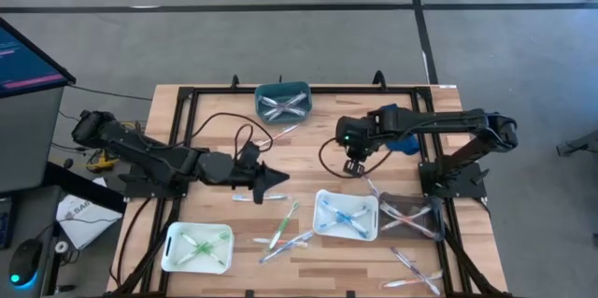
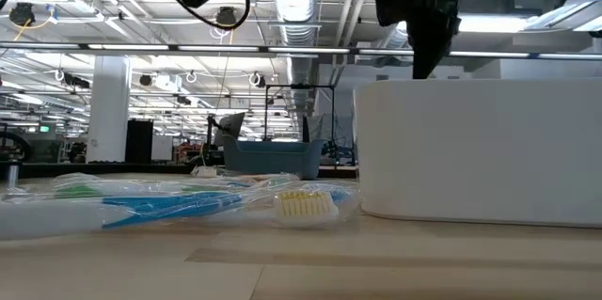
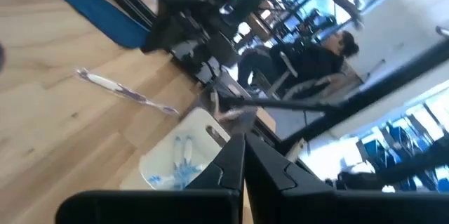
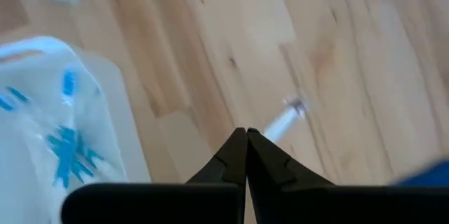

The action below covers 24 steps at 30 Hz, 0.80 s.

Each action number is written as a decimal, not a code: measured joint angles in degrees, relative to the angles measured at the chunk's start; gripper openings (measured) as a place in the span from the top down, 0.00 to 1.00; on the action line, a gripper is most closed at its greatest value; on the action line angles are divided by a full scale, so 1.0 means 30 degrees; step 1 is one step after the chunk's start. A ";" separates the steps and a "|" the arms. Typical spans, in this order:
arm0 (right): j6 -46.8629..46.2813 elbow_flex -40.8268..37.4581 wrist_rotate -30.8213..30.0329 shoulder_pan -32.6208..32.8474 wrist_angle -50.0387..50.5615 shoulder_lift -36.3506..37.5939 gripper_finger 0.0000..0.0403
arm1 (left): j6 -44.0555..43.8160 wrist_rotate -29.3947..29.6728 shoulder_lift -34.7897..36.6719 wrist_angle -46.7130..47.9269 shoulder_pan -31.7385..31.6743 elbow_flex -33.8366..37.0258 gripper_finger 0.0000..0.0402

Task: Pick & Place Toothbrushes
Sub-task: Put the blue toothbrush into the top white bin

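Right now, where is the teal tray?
In the high view, the teal tray sits at the table's far edge, near the middle, with crossed toothbrushes inside, between the two arms.

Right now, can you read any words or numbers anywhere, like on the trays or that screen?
No text can be read in any view.
Screen at the left edge of the high view: pink and blue lines, too small to read.
White paper on the floor beside the table: dark marks, too blurred to read.
Trays, such as the teal tray, and the toothbrushes: no lettering visible.
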<state>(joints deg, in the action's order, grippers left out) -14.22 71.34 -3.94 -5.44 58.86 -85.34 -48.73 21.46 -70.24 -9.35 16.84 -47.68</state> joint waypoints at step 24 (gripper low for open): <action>0.1364 -0.3325 0.3426 -0.0697 -0.5219 0.1100 1.00 | 0.3586 -0.4434 0.0000 0.3526 -0.3026 -0.0015 1.00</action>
<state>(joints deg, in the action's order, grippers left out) -10.13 61.36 6.34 -7.53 43.20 -82.04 -37.97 8.16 -70.24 1.23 7.76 -47.72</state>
